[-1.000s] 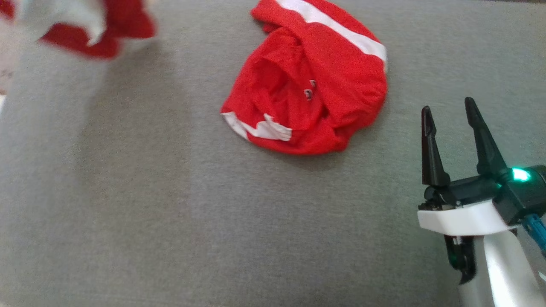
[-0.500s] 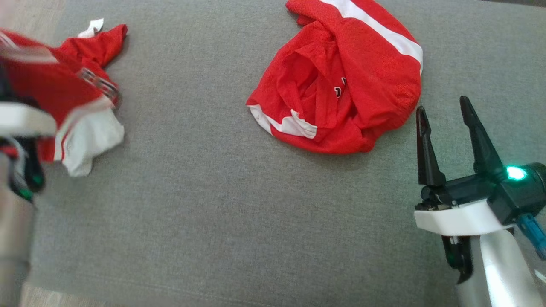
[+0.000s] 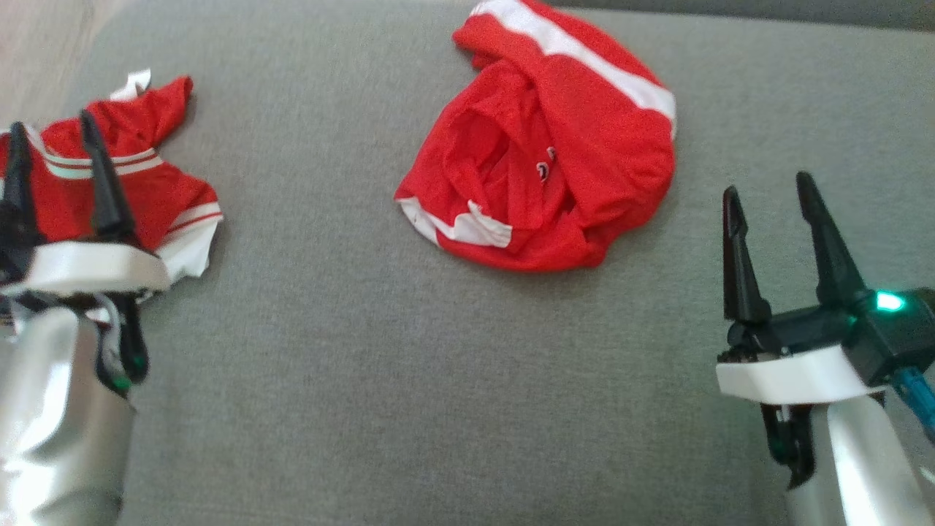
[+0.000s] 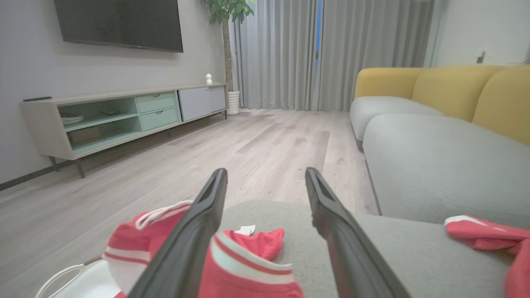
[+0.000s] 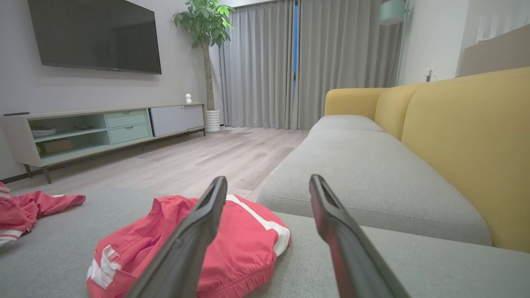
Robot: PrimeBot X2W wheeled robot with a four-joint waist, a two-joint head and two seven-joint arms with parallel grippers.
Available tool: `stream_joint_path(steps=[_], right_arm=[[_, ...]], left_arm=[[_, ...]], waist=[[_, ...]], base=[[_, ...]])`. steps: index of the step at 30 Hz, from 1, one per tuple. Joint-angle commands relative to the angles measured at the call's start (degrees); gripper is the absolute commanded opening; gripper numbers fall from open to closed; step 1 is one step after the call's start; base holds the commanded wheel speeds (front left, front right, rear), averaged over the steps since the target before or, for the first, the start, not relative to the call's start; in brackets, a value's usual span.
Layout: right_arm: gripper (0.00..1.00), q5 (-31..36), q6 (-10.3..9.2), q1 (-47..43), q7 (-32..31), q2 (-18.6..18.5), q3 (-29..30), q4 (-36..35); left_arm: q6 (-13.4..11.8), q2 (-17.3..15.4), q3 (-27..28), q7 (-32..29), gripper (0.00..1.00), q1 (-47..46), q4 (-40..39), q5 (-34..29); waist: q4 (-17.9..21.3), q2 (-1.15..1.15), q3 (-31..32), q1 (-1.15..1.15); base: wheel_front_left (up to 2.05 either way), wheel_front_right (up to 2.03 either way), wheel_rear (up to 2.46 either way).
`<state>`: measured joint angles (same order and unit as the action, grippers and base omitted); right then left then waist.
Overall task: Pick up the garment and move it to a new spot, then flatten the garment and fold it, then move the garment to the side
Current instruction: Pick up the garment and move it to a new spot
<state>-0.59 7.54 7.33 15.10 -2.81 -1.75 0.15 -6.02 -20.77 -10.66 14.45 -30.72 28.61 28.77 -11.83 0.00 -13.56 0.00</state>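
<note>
Judging by how things lie, the move to a new spot looks done and flattening comes next. The garment [image 3: 150, 186] lies crumpled at nine o'clock in the head view. It is on the grey sofa cushion [image 3: 350, 365], hard against the cushion's left border, with its white care label [image 3: 131, 82] poking out toward eleven. The left gripper [image 3: 51, 123] hovers over it at eight o'clock, its fingers [image 3: 106, 193] spread apart with nothing pinched between them. In the left wrist view the cloth sits under and beside one finger, unclamped. The right gripper [image 3: 767, 184], at four o'clock, is likewise splayed and empty, well apart from the garment.

The next move probably calls for both grippers to take two separate hems and draw the cloth apart. The heap hides most edges, so the striped white panel [image 3: 191, 219] looks like the clearest starting hold. Dragging the garment toward the cushion's middle first would help.

The wooden floor [image 3: 36, 36] shows just beyond the border at ten o'clock. The left arm hides part of the garment, so I cannot tell whether any of it hangs over. The left wrist view shows a white looped object [image 4: 78, 283] below that border, cropped too tightly to identify.

Open room runs from six o'clock up through the centre. The smaller red piece [image 3: 584, 146] at twelve to one o'clock bounds it, and a fully spread jersey could overlap that piece.
</note>
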Motion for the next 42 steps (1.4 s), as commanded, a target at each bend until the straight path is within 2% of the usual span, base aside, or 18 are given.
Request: stream_joint_path(steps=[1,5,8,13,15,19,27,33,42], right_arm=[[1.00,-0.34,-0.05,-0.82,-0.10,-0.15,-1.27,-1.29],[1.00,-1.52,-0.05,-2.16,-0.10,-0.10,-2.19,-0.44],[1.00,-2.69,-0.05,-3.25,-0.10,-0.09,-2.83,0.14],[1.00,-4.41,-0.05,-5.69,-0.10,-0.08,-3.01,0.92],[1.00,-4.56,-0.05,-6.67,-0.10,-0.08,-2.73,1.33],[1.00,-4.58,-0.05,-8.58,-0.10,-0.08,-2.65,2.36],[1.00,-4.51,-0.05,-10.85,-0.10,-0.08,-2.77,3.95],[1.00,-4.45,-0.05,-11.37,-0.10,-0.07,-3.07,4.31],[1.00,-4.77,-0.05,-11.69,-0.10,-0.07,-3.93,4.94]], left_arm=[[-0.47,-1.40,3.38,0.54,1.00,1.51,-3.82,-1.44],[-1.72,2.75,5.55,0.54,1.00,8.54,-12.55,-4.54],[-1.26,6.25,6.82,0.54,1.00,14.94,-17.85,-5.49],[-1.51,11.79,7.12,0.54,1.00,24.91,-25.51,-11.52],[-1.23,13.94,6.44,0.54,1.00,28.04,-27.92,-14.11],[-0.51,16.24,4.86,0.54,1.00,32.88,-29.49,-18.34],[-1.30,17.66,1.35,0.54,1.00,37.51,-28.67,-23.47],[-2.10,17.81,0.51,0.54,1.00,38.35,-28.19,-24.05],[-2.01,17.87,1.67,0.54,1.00,38.45,-27.33,-24.23]], waist=[[1.56,0.00,2.98,0.00],[4.42,0.00,6.99,0.00],[6.70,0.00,9.78,0.00],[9.45,0.00,12.94,0.00],[10.03,0.00,13.61,0.00],[10.93,0.00,14.91,0.00],[11.79,0.00,16.18,0.00],[12.07,0.00,16.59,0.00],[12.05,0.00,16.61,0.00]], base=[[0.00,0.00,0.00],[0.00,0.00,0.00],[0.00,0.00,0.00],[0.00,0.00,0.00],[0.00,0.00,0.00],[0.00,0.00,0.00],[0.00,0.00,0.00],[0.00,0.00,0.00],[0.00,0.00,0.00]])
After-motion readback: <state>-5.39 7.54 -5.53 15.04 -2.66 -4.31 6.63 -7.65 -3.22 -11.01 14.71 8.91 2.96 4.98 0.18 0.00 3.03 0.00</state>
